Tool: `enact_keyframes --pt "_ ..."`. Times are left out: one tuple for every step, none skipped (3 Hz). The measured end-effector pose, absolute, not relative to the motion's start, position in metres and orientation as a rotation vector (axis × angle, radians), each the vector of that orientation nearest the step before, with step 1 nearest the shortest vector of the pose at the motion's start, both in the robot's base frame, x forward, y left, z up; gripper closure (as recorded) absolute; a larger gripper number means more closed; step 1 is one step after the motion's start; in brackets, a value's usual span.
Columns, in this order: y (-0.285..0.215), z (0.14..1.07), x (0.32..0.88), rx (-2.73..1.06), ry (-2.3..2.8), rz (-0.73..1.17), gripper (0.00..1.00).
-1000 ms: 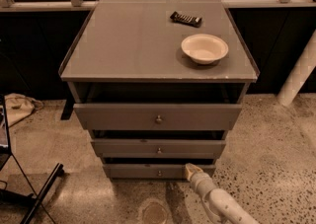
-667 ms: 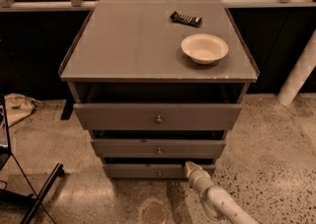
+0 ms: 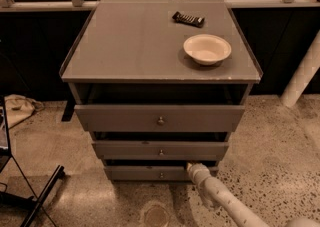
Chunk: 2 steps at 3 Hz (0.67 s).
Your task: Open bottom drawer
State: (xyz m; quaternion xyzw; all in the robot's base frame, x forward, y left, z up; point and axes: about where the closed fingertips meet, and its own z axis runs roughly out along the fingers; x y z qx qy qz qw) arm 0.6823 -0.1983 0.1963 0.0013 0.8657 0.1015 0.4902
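The grey cabinet (image 3: 160,41) has three drawers, all slightly pulled out. The bottom drawer (image 3: 150,173) is the lowest and narrowest front, with a tiny round knob (image 3: 161,174) at its centre. My gripper (image 3: 192,167) comes in from the lower right on a white arm (image 3: 225,202). Its tip is at the top right edge of the bottom drawer's front, to the right of the knob. The middle drawer (image 3: 160,150) and top drawer (image 3: 160,117) sit above it.
A white bowl (image 3: 207,48) and a dark flat remote-like object (image 3: 188,19) lie on the cabinet top. A white post (image 3: 302,73) stands at the right. A black stand's legs (image 3: 35,196) and a cloth bag (image 3: 17,108) are on the speckled floor at the left.
The gripper has shifted slightly left and down along the bottom drawer's front. The drawers look unchanged.
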Motion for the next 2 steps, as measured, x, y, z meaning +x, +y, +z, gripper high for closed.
enact_keyframes --pt "-0.198 0.1962 0.6827 0.003 2.103 0.247 1.0" --pt "-0.1987 0.1881 0.6813 0.0 2.151 0.239 1.0"
